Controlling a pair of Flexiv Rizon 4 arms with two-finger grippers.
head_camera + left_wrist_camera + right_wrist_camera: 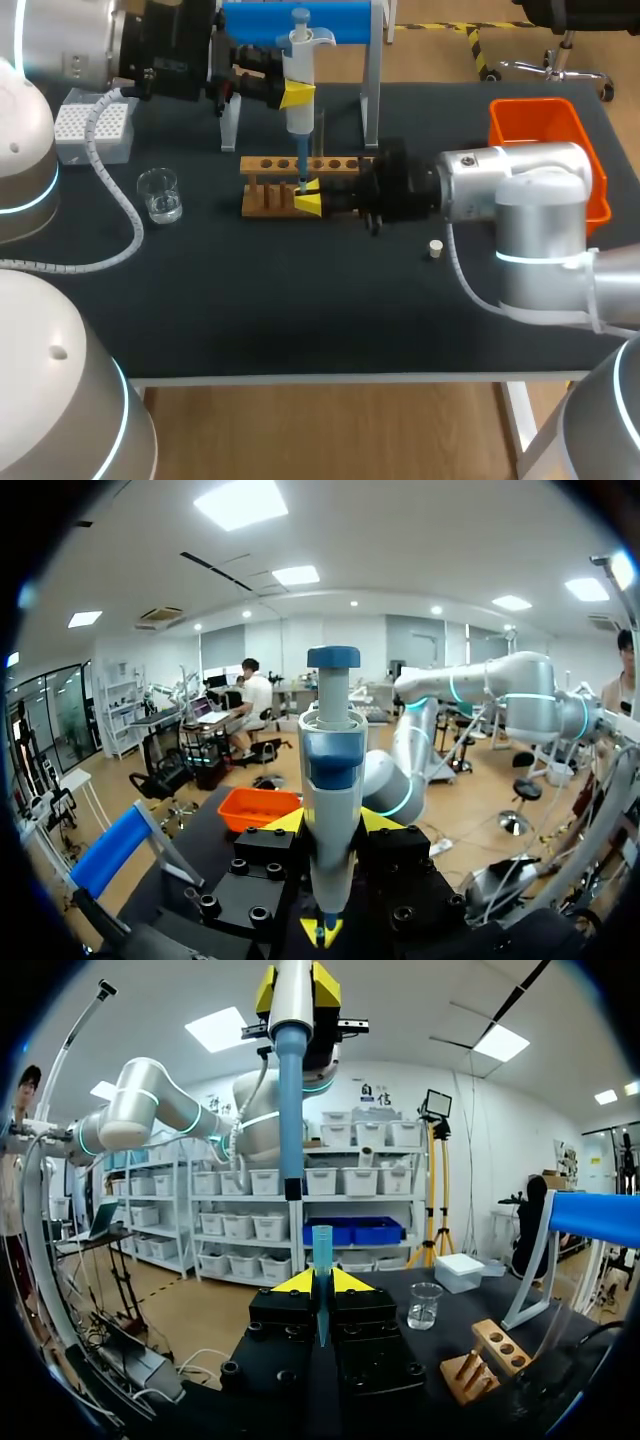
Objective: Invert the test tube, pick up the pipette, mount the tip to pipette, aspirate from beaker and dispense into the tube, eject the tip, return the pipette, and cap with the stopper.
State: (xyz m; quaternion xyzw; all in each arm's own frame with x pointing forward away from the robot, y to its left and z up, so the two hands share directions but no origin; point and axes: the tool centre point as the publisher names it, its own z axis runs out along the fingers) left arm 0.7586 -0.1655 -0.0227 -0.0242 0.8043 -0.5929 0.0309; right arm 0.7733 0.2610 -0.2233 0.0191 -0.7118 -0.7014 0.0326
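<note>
Head view: looks like the tip-mounting step. The white-and-blue plastic pipette (299,90) hangs upright over the pipette tip, mid-table toward the far edge.
Left fingers: left gripper (297,95) pinches the pipette's white barrel from both sides.
Right fingers: right gripper (308,203) pinches the translucent blue-green pipette tip (322,1260), which is upright with its open mouth up, just in front of the light wooden rack (265,163).
Tip: not yet on the shaft end.
Next move: bring the shaft straight down into the narrow mouth. Clearance looks tight, and the right wrist view suggests a slight sideways offset, so align first.
Tube: smooth thin-walled cylinder, likely slippery, so grip lightly.
Rack: wood block with a row of round holes.
Beaker: small clear glass beaker (160,195), toward the table's left edge.
Stopper: small pale plug stopper (435,248) lying on the matte black table (300,310), toward the right edge. Capping not yet done.
</note>
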